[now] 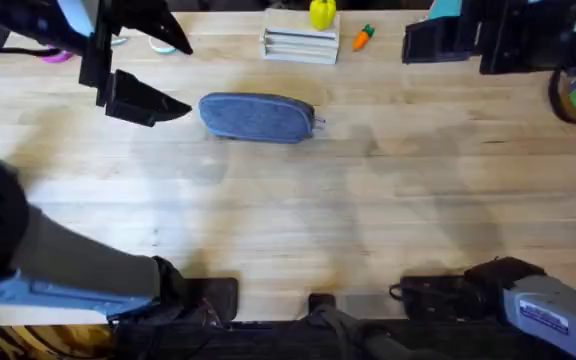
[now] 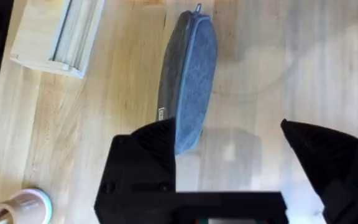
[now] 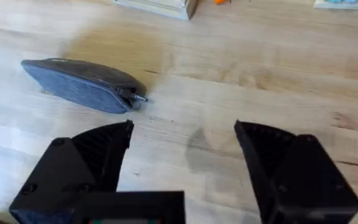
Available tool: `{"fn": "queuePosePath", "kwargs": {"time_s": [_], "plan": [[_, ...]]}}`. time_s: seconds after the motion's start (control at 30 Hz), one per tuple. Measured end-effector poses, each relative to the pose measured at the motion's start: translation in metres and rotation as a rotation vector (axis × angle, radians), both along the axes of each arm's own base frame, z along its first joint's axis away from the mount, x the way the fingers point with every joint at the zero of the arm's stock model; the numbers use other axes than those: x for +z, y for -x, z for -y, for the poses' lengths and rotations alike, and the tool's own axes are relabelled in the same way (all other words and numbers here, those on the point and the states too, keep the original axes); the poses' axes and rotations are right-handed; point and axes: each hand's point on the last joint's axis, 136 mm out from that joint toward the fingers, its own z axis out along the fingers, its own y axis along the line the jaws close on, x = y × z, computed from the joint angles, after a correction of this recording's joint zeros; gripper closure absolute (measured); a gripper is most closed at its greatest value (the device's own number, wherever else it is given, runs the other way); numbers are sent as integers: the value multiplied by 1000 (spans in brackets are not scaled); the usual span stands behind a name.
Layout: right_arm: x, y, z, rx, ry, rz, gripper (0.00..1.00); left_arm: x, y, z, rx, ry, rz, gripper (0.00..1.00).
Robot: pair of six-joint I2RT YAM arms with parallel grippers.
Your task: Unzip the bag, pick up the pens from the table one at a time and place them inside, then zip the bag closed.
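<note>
— Where was the bag (image 1: 257, 116)?
— Lying zipped on the worktop (image 1: 368, 220), its metal pull (image 3: 139, 98) pointing toward the right side.
— And the grippers?
— The left gripper (image 2: 229, 146) hung spread wide at the bag's end, holding nothing. The right gripper (image 3: 184, 134) was also wide open and empty, near the pull end.

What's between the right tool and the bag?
Just bare table: the right wrist view shows open wood between the right tool and the bag.

Overhead looks down; both wrist views share the bag (image 1: 257, 116).
</note>
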Motion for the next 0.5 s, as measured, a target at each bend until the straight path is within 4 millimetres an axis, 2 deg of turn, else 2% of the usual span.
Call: {"fn": "queuePosePath", "kwargs": {"time_s": [0.17, 0.37, 0.5], "plan": [[5, 3, 1, 3, 0, 16, 3, 28, 23, 13, 94, -68, -29, 5], [-1, 10, 2, 6, 10, -18, 4, 48, 54, 19, 274, -200, -78, 5], [-3, 12, 3, 6, 13, -28, 3, 62, 73, 27, 393, -224, -100, 5]]}}
